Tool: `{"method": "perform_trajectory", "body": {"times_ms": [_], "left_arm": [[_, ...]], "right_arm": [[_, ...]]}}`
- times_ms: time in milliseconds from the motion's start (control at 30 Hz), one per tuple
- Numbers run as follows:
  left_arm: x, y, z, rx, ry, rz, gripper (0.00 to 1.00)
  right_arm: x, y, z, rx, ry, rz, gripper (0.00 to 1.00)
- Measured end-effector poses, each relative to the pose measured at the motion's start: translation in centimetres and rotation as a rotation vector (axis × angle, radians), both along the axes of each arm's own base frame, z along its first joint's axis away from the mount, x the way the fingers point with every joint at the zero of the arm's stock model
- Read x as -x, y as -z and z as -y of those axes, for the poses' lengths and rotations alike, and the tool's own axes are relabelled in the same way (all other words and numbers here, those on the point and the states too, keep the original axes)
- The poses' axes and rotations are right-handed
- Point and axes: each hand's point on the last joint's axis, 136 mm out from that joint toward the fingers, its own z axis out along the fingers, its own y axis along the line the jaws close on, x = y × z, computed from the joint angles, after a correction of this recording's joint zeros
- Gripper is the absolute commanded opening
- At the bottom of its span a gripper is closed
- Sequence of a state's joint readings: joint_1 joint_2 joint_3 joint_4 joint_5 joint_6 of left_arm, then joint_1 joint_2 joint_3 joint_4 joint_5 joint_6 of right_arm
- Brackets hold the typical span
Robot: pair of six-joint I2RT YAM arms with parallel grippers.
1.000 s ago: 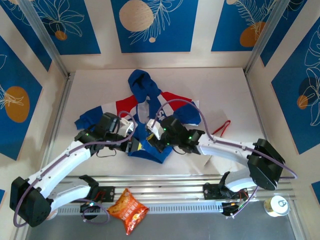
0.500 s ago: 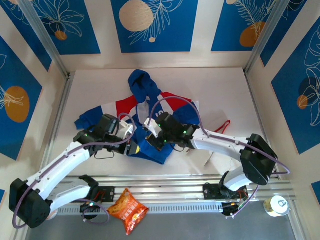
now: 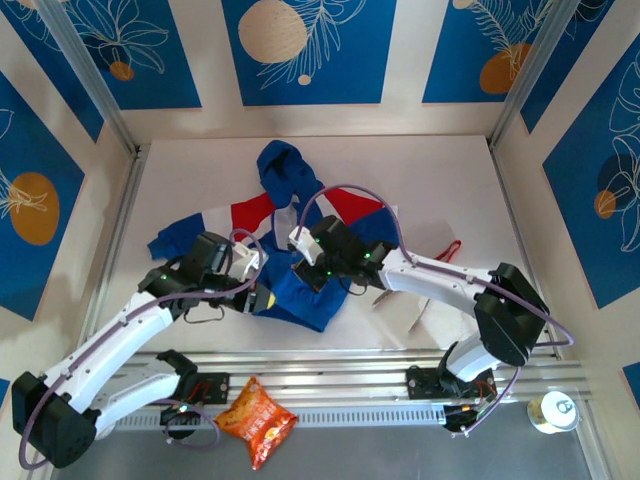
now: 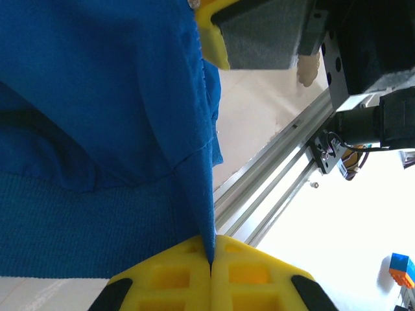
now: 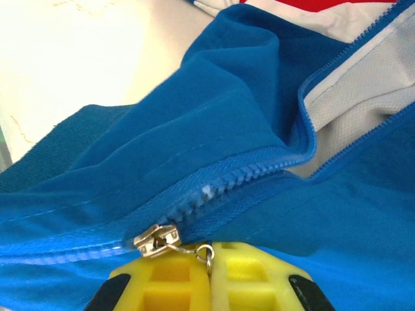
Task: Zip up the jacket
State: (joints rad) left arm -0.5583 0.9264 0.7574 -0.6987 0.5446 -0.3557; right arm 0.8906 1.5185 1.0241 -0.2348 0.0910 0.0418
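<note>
The right gripper point(image 5: 211, 251) is pinched tight, its yellow fingers point(image 5: 246, 269) pressed together on the small metal ring point(image 5: 205, 251) that hangs off the zipper slider point(image 5: 157, 240). Past the slider, a run of blue teeth leads to where the jacket's front edges part over white lining. The left gripper point(image 4: 211, 260) is also closed, with a thin fold of the jacket point(image 4: 97, 116) caught between its yellow fingers just beside the ribbed hem point(image 4: 78, 227).

From above, the jacket point(image 3: 290, 180) lies crumpled in the middle of the table point(image 3: 450, 170), hood toward the far wall, red and white bands across the chest and the blue lower part toward the arms. The left arm is sharply bent, its forearm stretching from the elbow at the near left corner diagonally up and to the right, and the left gripper point(image 3: 262, 298) sits at the left side of the lower edge of the jacket. The right arm has its elbow pushed out to the right, and its forearm runs back leftward low over the table. That puts the right gripper point(image 3: 305, 268) on the jacket's front, close to the left one. A snack bag point(image 3: 258, 415) and a can point(image 3: 552, 410) lie on the near ledge by the bases.
</note>
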Motion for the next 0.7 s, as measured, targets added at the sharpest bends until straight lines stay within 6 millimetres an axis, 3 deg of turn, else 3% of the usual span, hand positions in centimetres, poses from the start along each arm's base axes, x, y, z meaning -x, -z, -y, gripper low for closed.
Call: {"method": "perform_trajectory", "body": {"times_ms": [700], "left_arm": [[0.4,0.3,-0.7,-0.002,-0.035,0.003,0.0]], "right_arm": [[-4.1,-0.2,1.3,0.02,0.096,-0.022,0.0]]}}
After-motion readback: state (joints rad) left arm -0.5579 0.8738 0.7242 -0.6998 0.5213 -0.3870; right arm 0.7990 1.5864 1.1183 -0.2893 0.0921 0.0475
